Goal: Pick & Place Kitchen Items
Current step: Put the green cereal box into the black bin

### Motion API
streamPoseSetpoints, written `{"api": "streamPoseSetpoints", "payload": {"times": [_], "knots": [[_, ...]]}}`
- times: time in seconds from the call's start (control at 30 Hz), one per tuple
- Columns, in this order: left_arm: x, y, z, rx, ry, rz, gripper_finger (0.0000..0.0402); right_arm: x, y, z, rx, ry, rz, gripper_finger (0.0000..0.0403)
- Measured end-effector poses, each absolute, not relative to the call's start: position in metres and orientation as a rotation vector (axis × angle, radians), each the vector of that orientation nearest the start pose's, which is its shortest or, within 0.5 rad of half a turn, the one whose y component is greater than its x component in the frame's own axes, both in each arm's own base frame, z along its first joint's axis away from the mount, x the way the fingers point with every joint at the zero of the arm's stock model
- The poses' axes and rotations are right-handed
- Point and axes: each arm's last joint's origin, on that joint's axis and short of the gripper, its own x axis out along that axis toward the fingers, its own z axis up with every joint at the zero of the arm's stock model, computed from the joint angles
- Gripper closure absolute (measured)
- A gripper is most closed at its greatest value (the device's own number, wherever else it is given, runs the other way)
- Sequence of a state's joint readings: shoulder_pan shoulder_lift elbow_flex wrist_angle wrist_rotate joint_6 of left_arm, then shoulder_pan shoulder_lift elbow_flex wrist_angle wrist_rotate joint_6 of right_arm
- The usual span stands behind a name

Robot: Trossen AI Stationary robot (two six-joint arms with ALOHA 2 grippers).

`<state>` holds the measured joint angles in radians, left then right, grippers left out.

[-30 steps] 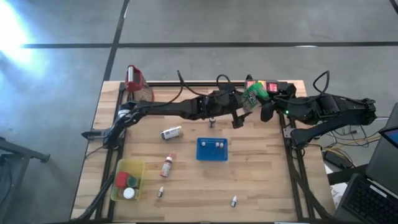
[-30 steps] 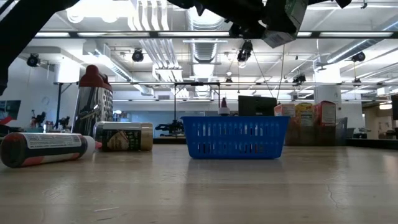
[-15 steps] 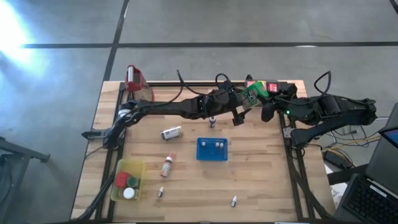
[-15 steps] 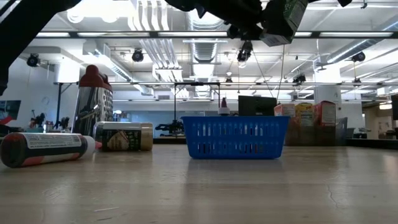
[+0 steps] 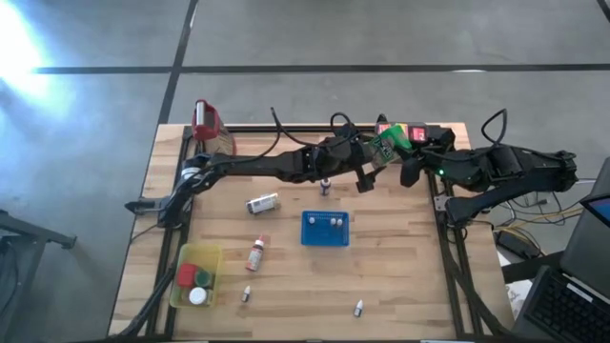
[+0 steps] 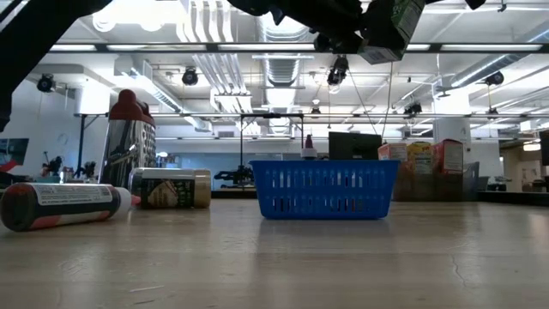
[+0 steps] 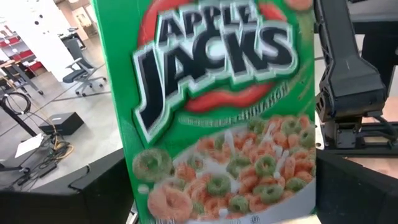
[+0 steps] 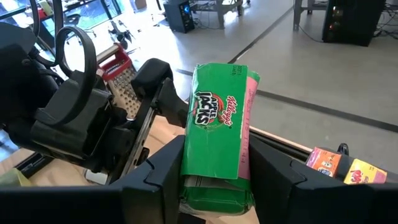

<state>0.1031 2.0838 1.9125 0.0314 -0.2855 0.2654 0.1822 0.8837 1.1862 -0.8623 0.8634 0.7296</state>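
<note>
Change since the earlier frames: the green cereal box (image 5: 385, 146) is about where it was a second ago; all table items stay where they were.

Surface: pale wooden plank table (image 5: 400, 276) with a dark frame. On it, a blue perforated tray (image 5: 325, 229) near the middle holding three tiny white-capped bottles (image 5: 335, 221); a small tin (image 5: 262, 203) lying on its side; a red-and-white bottle (image 5: 255, 253) lying flat; two more tiny bottles (image 5: 246, 294) near the front edge; a yellow-green tub (image 5: 195, 276) with red, green and white lids; a red-topped grater (image 5: 210, 127) at the far left corner; red and yellow cartons (image 5: 411, 131) at the far right.

Room: grey concrete floor, open hall with ceiling ducts and desks beyond.

Hidden or unclear: in the low view both grippers are cut off at the top edge. In the left wrist view the box fills the frame, so contact with the left fingers cannot be made out.

Arms: left arm stretches across the table's far side, left gripper (image 5: 367, 164) spread wide on either side of the box. Right arm reaches in from the right; right gripper (image 8: 214, 186) is clamped on the box's top end, holding it upright above the far right of the table.
</note>
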Motion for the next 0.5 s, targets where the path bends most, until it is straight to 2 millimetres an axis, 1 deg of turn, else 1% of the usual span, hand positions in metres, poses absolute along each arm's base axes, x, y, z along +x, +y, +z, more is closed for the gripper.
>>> {"api": "streamPoseSetpoints", "payload": {"times": [0.33, 0.5], "knots": [[0.4925, 0.0588, 0.3377, 0.298, 0.193, 0.358, 0.0002, 0.1437, 0.0041, 0.3913, 0.401, 0.230, -0.798, 0.0287], [0.4922, 0.0584, 0.3376, 0.327, 0.202, 0.334, 0.0002, 0.1437, 0.0041, 0.3913, 0.401, 0.230, -0.798, 0.0285]]}}
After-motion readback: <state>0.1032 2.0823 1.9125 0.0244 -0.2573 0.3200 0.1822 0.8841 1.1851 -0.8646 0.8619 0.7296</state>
